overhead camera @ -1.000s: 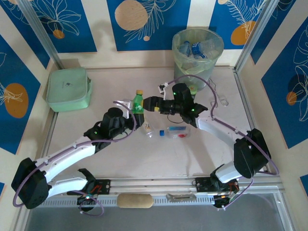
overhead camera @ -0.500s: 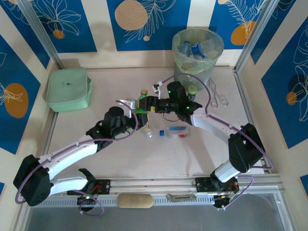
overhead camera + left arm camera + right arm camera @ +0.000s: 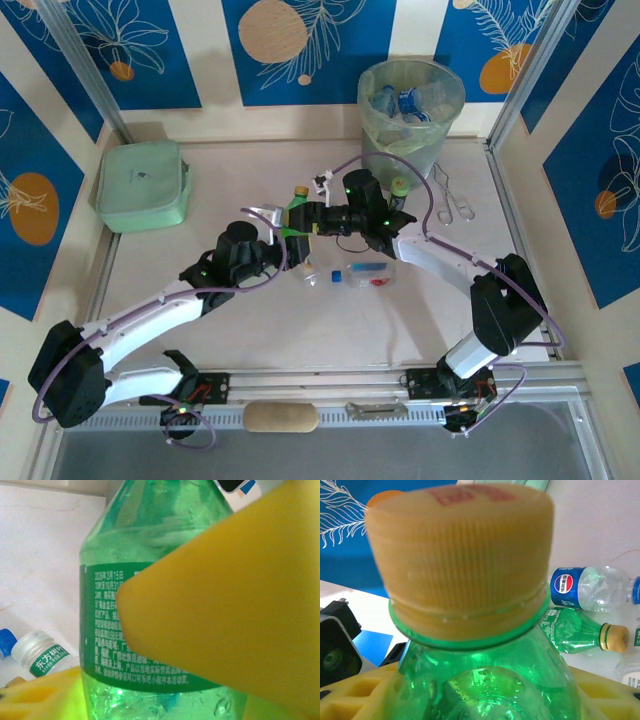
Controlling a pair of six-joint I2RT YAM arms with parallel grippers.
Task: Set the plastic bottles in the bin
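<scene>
A ribbed aluminium rail (image 3: 330, 385) runs along the near edge, with a tan, rounded oblong pad (image 3: 281, 417) lying by it. Beyond it, on the pale matt table (image 3: 200, 330) right of centre, a clear crinkled bottle (image 3: 366, 273) lies on its side, its label blue with a red patch. The left wrist view shows a small bottle (image 3: 40, 655) lying on the table, with a white ribbed cap and a green label reading 东方树叶.

At mid-table both arms meet on the green bottle (image 3: 296, 208). It is translucent green plastic with a ribbed yellow cap (image 3: 460, 555) bearing blurred red print. Its green label carries rows of fine white Chinese print, the top row a date beginning 2025.

The right gripper (image 3: 485, 700) is clamped on it, with yellow lattice-moulded pads (image 3: 355, 695) tight against both sides below the neck. The left gripper (image 3: 100, 655) straddles the labelled body with smooth yellow fingers (image 3: 225, 605). I cannot tell whether they press on it.

The right wrist view also shows a clear Pepsi bottle (image 3: 590, 587) with a blue label and round logo. Beside it is a second green bottle (image 3: 572, 630) with a yellow cap, and both lie flat.

Farther off stand a squat dark container (image 3: 400, 187) with a green top and bent wire clips (image 3: 455, 205) to its right. At far left is a soft mint-green square pouch (image 3: 143, 185). At the back, just right of centre, is the round grey bin (image 3: 420, 150), lined with a pale green translucent bag. It holds clear blue-labelled bottles (image 3: 408, 102).
</scene>
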